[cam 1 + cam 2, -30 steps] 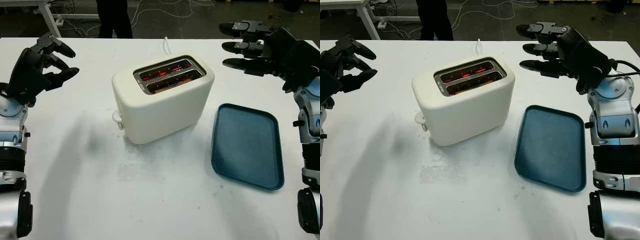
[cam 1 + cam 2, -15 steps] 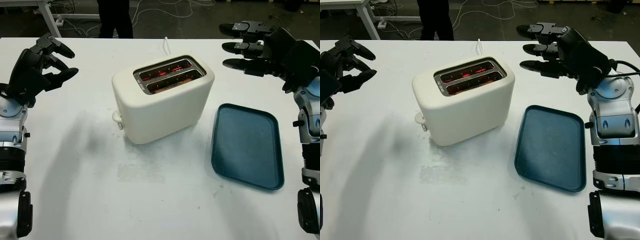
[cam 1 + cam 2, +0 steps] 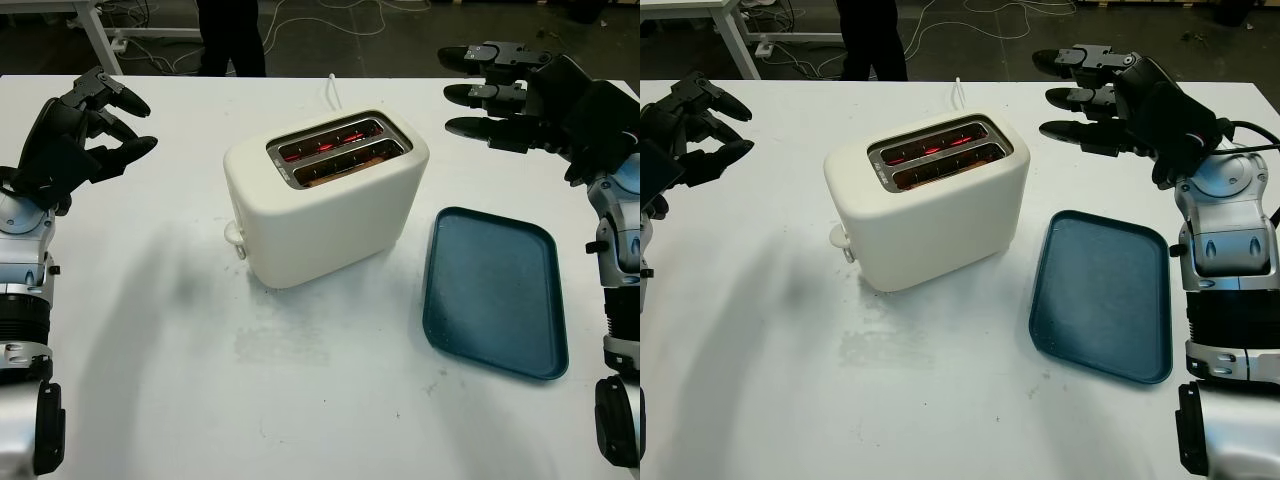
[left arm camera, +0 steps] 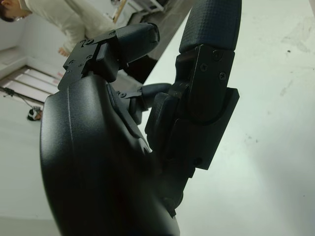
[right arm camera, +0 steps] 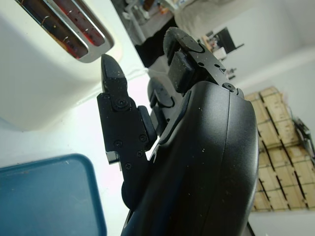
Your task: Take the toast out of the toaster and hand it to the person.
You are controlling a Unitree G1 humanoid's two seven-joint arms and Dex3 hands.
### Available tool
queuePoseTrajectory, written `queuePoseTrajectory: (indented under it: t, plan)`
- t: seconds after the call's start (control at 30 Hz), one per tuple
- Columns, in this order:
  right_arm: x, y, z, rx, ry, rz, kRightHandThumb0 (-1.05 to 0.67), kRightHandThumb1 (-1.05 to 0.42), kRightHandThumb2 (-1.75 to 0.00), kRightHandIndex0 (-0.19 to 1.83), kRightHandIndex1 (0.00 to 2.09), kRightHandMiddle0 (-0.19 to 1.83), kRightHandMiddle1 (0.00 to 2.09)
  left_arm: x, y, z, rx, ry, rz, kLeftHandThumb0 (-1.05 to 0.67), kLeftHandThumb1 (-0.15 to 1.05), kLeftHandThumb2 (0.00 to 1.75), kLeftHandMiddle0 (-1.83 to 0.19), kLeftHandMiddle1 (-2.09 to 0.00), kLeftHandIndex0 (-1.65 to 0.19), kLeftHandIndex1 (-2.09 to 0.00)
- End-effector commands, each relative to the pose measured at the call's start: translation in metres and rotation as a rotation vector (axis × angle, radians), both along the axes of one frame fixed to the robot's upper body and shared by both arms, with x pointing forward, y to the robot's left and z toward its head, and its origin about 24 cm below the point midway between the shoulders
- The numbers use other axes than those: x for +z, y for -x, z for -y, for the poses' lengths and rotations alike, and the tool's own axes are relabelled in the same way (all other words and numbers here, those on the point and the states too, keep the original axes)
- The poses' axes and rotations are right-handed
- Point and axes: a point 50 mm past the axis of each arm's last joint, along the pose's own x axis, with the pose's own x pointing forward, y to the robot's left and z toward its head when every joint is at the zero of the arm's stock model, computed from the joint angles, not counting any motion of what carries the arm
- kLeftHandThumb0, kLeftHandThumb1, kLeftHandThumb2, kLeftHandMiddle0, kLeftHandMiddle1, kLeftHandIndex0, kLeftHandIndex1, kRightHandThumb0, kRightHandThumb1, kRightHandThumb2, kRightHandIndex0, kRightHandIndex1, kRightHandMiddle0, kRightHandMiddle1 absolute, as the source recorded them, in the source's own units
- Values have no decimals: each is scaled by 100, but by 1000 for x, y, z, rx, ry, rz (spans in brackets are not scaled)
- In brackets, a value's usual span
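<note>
I see the toast (image 3: pixel 335 172) sitting low in the near slot of the cream, rounded plastic two-slot toaster (image 3: pixel 325 205), only its brown top edge showing; the far slot glows red inside. The toaster stands on the white desk (image 3: pixel 300 380), turned at an angle, its white cord (image 3: pixel 332 90) trailing off its far side.

My right hand (image 3: pixel 500 95) hovers above the desk, off to the toaster's right and a little beyond it. Its black fingers (image 3: pixel 478 128) are stretched out straight toward the toaster's top and hold nothing; the toast lies well clear of the fingertips, to their left and nearer me. Under and nearer than those fingers lies a dark blue rectangular plastic tray (image 3: pixel 495 290) with rounded corners, flat on the desk just beside the toaster.

My left hand (image 3: pixel 85 135) is raised over the desk's left side, well apart from the toaster. Its fingers (image 3: pixel 125 150) are partly bent and point toward the toaster, gripping nothing; the toaster lies to their right.

Beyond the desk's far edge, past the fingertips of both hands, a person in dark trousers (image 3: pixel 230 35) stands on the floor among loose cables.

Against the frames a second back, I find nothing shifted: both hands hang where they were, and toast, toaster and tray lie the same.
</note>
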Motion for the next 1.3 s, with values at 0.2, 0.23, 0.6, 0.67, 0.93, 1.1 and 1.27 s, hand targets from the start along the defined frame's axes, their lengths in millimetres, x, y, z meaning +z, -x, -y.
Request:
queuePoseTrajectory:
  t: [0.2,0.23,0.6,0.67,0.93,1.1,1.27]
  plan:
    - [0,-1,-1,10,-9,11,-16,-92,-8,53,1,50,0,4,-1,2,-12,7,20,-105,92,19,-27,-160,-19,-156]
    - [0,-1,-1,11,-11,10,-16,-92,-8,53,1,50,0,4,-1,2,-12,6,20,-105,92,19,-27,-160,-19,-156]
    - [-1,-2,-1,9,-8,10,-18,-92,-7,54,1,51,0,4,-1,1,-13,8,18,-105,92,18,-30,-159,-23,-154]
    - [-1,-2,0,10,-9,10,-19,-92,-7,53,1,50,0,4,-1,1,-14,3,18,-105,92,18,-30,-159,-24,-153]
    - [0,-1,0,7,-2,11,-19,-92,-8,54,1,51,0,4,-1,2,-18,6,15,-105,92,18,-30,-158,-25,-152]
    - [0,0,-1,5,-6,8,-17,-92,-9,53,1,51,0,3,-1,1,-14,4,17,-105,92,19,-30,-158,-24,-151]
    - [-1,-1,-1,5,-13,8,-16,-92,-9,53,1,51,0,3,-1,1,-15,12,17,-105,92,19,-31,-159,-24,-152]
